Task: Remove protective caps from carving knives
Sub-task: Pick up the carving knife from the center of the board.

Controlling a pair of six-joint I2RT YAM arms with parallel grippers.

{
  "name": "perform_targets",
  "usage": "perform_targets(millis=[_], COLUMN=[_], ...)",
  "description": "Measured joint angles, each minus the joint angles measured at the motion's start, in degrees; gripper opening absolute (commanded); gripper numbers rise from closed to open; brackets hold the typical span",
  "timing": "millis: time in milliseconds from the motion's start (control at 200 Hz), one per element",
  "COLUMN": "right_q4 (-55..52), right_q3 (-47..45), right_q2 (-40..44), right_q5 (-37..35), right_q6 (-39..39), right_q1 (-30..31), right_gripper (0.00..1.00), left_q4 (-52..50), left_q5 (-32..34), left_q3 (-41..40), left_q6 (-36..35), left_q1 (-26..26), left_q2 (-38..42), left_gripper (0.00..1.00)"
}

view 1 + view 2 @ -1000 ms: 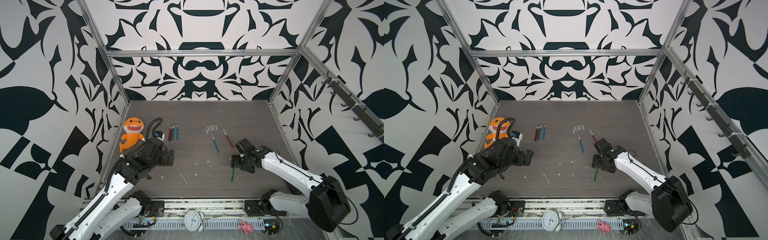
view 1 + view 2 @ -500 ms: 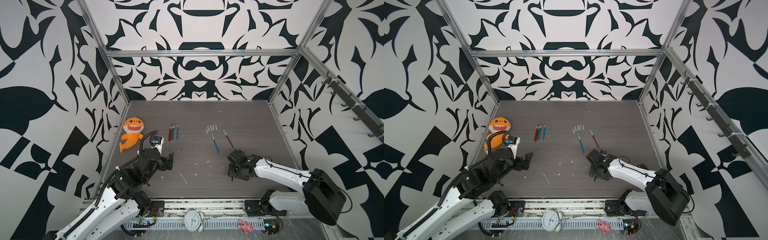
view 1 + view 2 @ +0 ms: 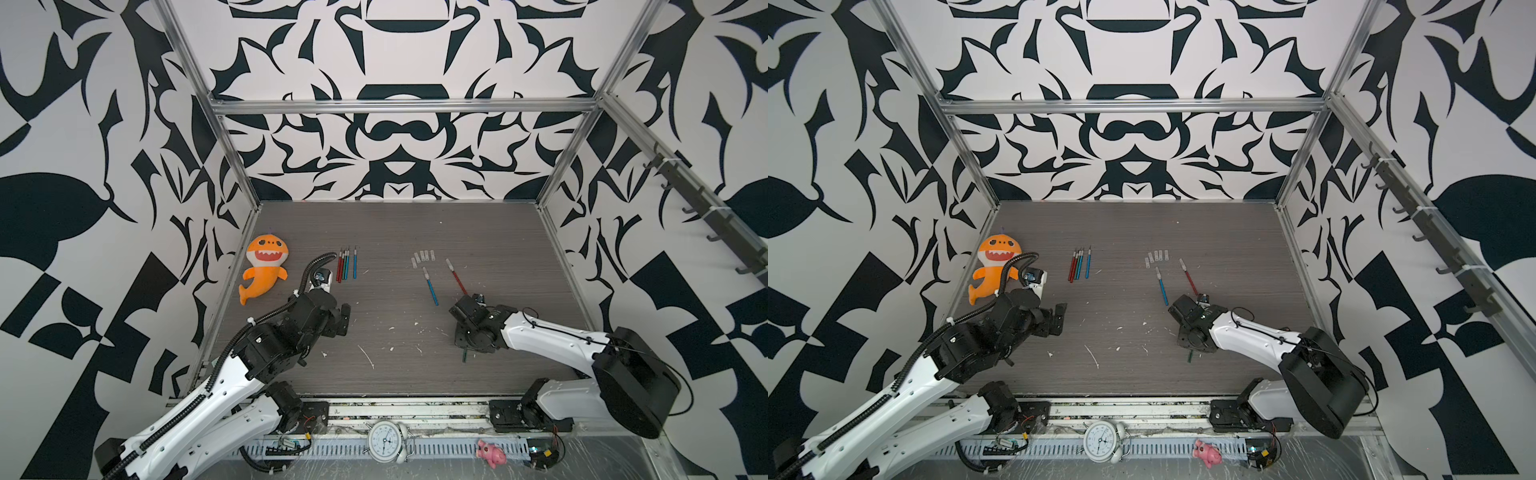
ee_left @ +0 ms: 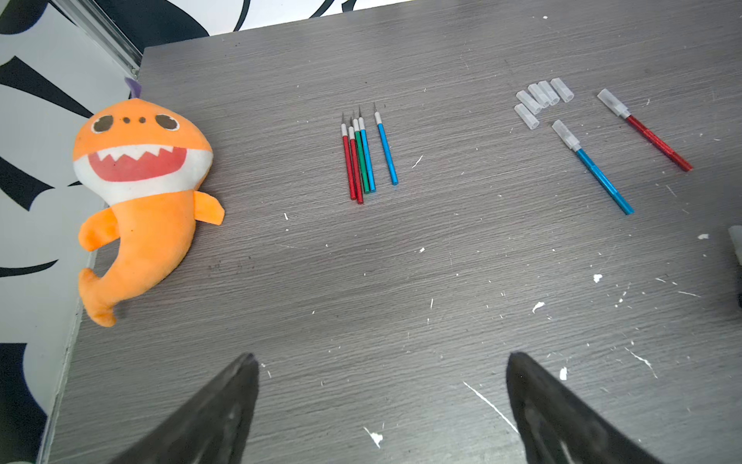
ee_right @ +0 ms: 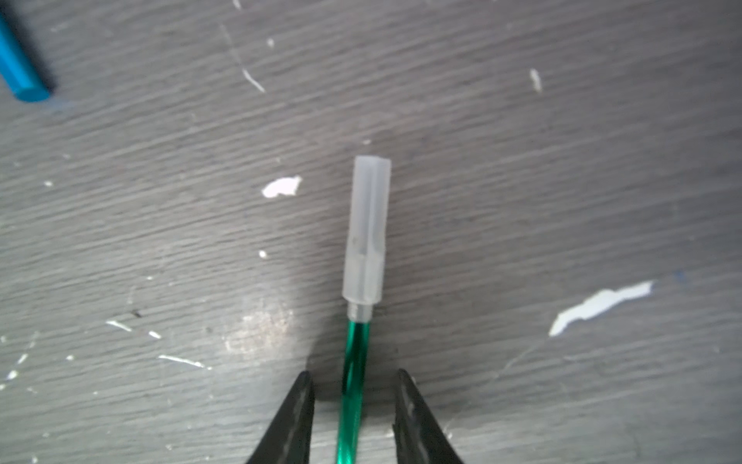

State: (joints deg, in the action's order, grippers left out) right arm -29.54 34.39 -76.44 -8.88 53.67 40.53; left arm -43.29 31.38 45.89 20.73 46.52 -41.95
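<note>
Knives point(image 4: 362, 160): five bare, three capped; five caps point(image 4: 540, 94) loose. Left gripper point(image 4: 381, 355) agape; right gripper point(image 5: 353, 373) ajar.

the left arm point(image 3: 216, 386) reaches in from the near left corner with its forearm raised. the left gripper point(image 4: 381, 357) hangs above the surface point(image 4: 401, 281), jaws spread wide. the right arm point(image 3: 548, 338) stretches low from the near right, wrist bent downward. the right gripper point(image 5: 354, 373) sits close to the surface, its fingers point(image 5: 297, 418) narrowly apart.
</note>
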Motion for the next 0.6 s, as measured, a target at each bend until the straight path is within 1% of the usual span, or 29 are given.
perform_targets(millis=[150,250,400,500,600], right_q4=[1.33,2.67,3.72,3.87,3.91], right_q3=[-0.28,-0.33,-0.31,-0.33,-0.33], right_q2=[-0.02,-0.28,-0.5,-0.48,-0.48], right_q5=[-0.15,0.35,0.68,0.81,1.22], right_q6=[-0.17,-0.28,-0.96,-1.42,-1.95], right_q1=[0.0,0.02,0.07,0.07,0.07], right_gripper=[0.2,0.12,0.06,0.0,0.0], left_q4=[0.0,-0.42,-0.85,-1.11,-1.6], left_q5=[-0.02,-0.33,-1.01,-2.54,-4.42], left_q3=[0.09,0.66,2.51,2.73,3.1], left_q6=[0.48,1.03,2.16,3.13,3.91], left_q1=[0.0,0.0,-0.48,-1.66,-3.37], left_q2=[0.57,-0.68,-4.37,-6.19,-7.69], left_gripper=[0.99,0.99,0.99,0.99,1.0])
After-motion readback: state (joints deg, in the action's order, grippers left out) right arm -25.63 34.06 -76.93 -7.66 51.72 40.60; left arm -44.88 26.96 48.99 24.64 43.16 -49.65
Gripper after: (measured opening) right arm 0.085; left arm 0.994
